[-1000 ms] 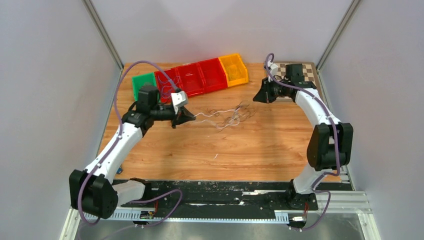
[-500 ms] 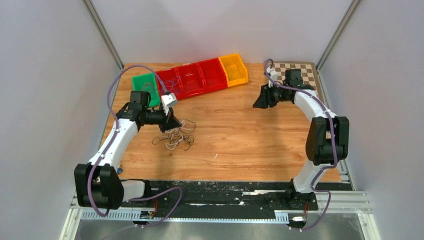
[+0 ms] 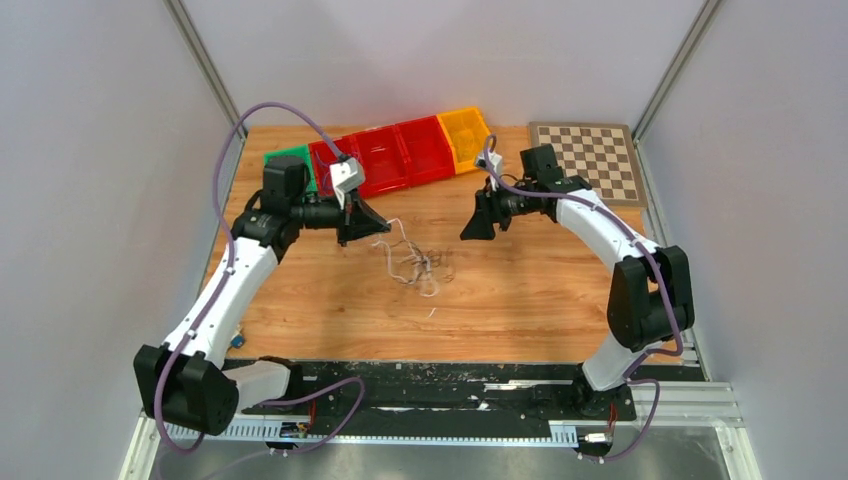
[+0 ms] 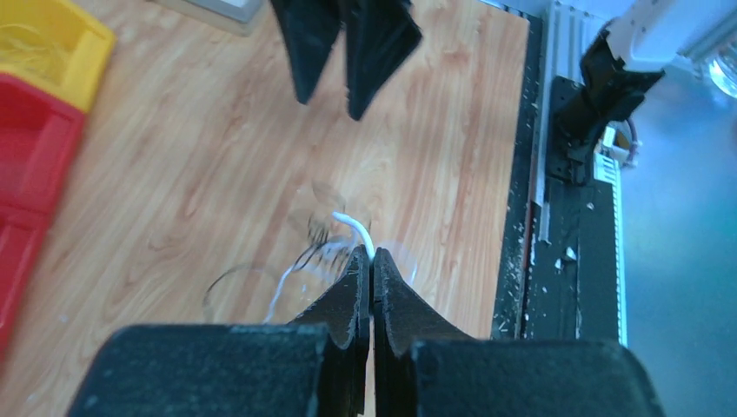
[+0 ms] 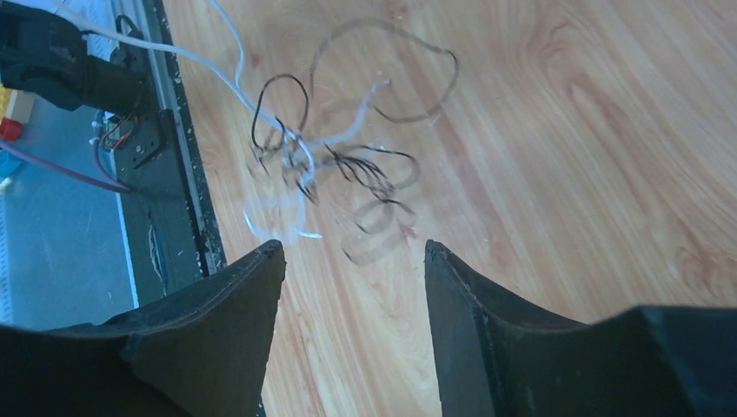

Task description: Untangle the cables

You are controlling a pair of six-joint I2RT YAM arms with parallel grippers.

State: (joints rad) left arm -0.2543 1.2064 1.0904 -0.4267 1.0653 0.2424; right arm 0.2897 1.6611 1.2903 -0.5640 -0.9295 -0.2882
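Though hemmed by grey walls, wooden table under cables.

You are in a robotics lab test cell, not a home or a shop. The left arm and the right arm are bolted to a black base plate on aluminium rails at the near edge of a wooden table. Plain grey panels in metal framing close off the left, right and far sides. Along the far edge stands a row of coloured plastic bins, with a checkerboard at the far right.
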